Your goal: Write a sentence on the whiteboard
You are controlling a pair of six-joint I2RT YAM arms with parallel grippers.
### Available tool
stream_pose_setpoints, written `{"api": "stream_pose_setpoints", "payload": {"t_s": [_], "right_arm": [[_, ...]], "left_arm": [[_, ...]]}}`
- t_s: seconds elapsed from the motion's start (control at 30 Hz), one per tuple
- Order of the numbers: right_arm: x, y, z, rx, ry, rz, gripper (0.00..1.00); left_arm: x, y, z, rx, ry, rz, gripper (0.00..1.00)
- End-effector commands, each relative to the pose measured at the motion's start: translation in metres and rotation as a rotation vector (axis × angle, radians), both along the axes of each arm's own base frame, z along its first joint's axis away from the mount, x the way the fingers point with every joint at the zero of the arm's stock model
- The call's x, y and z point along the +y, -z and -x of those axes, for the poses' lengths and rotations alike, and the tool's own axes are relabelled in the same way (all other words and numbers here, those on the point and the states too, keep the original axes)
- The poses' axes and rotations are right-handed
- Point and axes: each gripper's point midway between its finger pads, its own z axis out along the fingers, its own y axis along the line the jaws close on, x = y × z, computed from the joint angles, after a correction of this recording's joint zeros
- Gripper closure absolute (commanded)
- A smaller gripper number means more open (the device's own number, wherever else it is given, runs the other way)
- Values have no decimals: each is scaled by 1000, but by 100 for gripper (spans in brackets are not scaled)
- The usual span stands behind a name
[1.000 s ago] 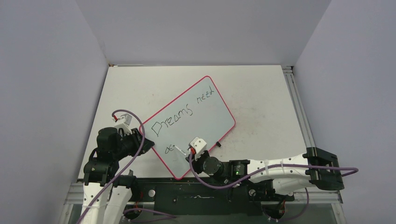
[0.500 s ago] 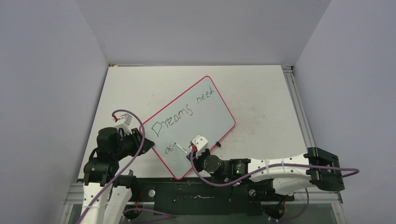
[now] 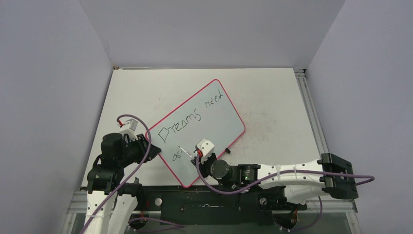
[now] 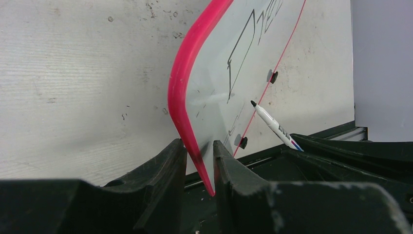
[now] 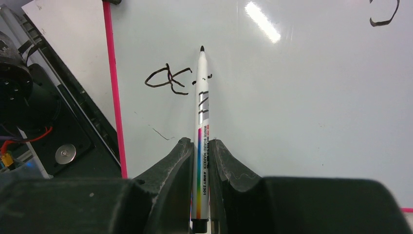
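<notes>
- We count one large flat white whiteboard, round-cornered with a thin pink-red rim, resting askew on the scuffed white tabletop.
- One black handwritten sentence runs in two slanted rows: "Dreams need" above, a short scrawl below.
- One slim white marker has a black tip.
- Of two arms, the left gripper, jaws narrowly apart, pinches the board's corner rim. The right gripper, reaching low, clamps the marker barrel, its tip by the lower row.

The right hand has slid slightly farther up the whiteboard, taking the marker so its tip now sits past the second-row strokes.
</notes>
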Motion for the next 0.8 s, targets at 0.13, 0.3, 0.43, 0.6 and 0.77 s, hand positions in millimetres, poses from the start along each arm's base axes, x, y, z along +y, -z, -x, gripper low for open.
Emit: {"api": "stream_pose_setpoints", "payload": {"t_s": [0.13, 0.3, 0.43, 0.6, 0.77], "right_arm": [[14, -10, -4, -14, 7, -19, 95], [12, -2, -3, 0, 11, 1, 95], [9, 5, -2, 12, 13, 16, 95], [4, 14, 3, 39, 5, 26, 95], [-3, 23, 8, 60, 8, 33, 95]], "left_arm": [[-1, -4, -2, -18, 14, -3, 75], [-1, -4, -1, -19, 14, -3, 75], [-1, -4, -1, -19, 14, -3, 76], [-1, -3, -1, -18, 15, -3, 77], [-1, -3, -1, -17, 14, -3, 78]]}}
